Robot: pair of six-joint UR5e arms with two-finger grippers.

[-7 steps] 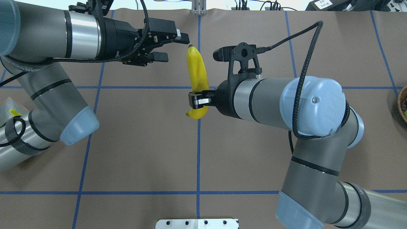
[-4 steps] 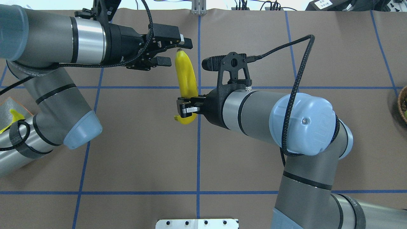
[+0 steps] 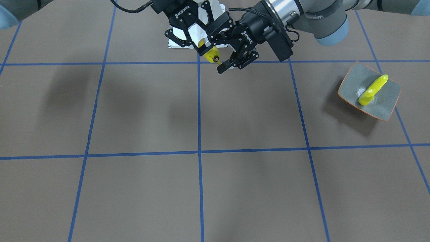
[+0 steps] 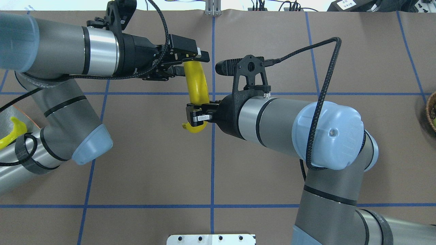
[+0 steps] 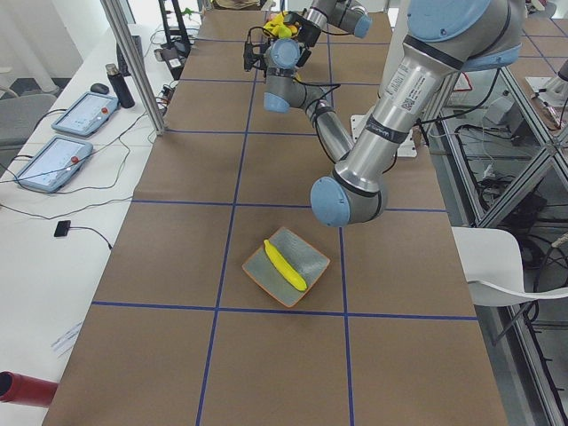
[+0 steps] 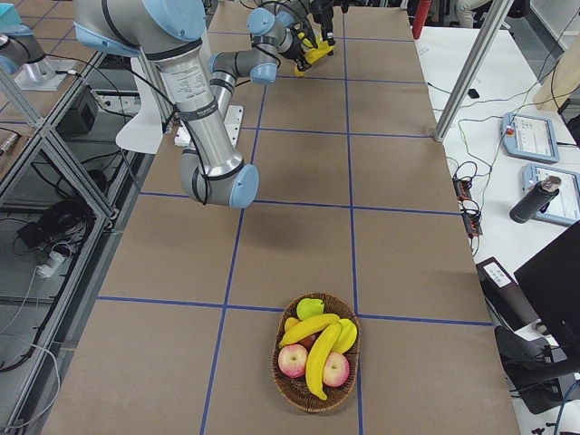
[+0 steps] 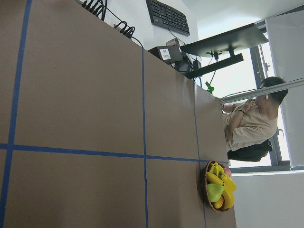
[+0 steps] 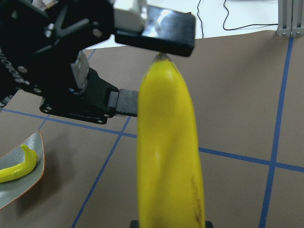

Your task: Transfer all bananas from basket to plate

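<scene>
A bright yellow curved banana (image 4: 196, 85) is held above the middle of the table (image 4: 146, 163), clamped low by the right claw (image 4: 196, 116). The left claw (image 4: 191, 64) is spread wide around its tip. A drop is risked if release precedes closure.

Both sets of jaws carry the brand ROBOTIQ.

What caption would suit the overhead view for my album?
Handover: the right gripper holds a banana near one end while the open left gripper straddles the other.
</scene>
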